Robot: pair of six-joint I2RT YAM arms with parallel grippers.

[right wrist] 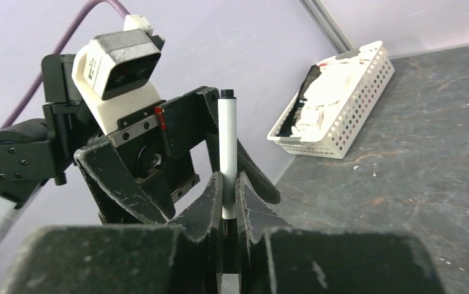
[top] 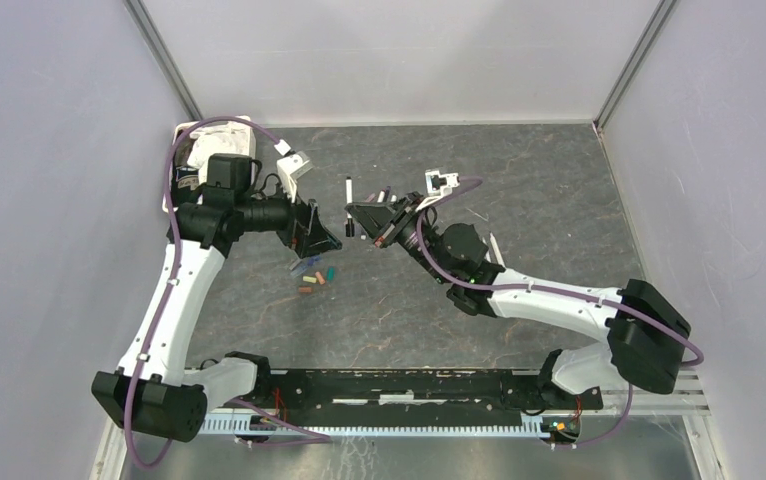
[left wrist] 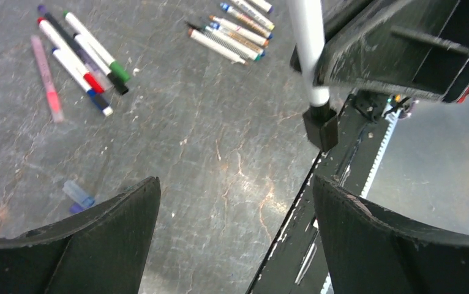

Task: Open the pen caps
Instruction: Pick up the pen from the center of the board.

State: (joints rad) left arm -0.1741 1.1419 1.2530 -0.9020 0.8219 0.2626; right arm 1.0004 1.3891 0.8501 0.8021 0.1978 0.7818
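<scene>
Pen caps (top: pixel 319 277) tiny, colours blurred — left jaws apart, right jaws clamped on pen (right wrist: pixel 227 153).

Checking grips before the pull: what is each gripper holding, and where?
Right gripper clamps a white pen by its barrel; left gripper is open, empty.

Both the left arm (top: pixel 174 295) and the right arm (top: pixel 559 300) wear white shells between black joint housings (right wrist: pixel 5 162) studded with small screws. A purple cable (top: pixel 149 340) runs along each. The fingers (left wrist: pixel 91 245) are matte black, curved, and scuffed pale at the edges. A white camera housing (right wrist: pixel 119 61) carries a red tab (right wrist: pixel 157 114) below it.
</scene>
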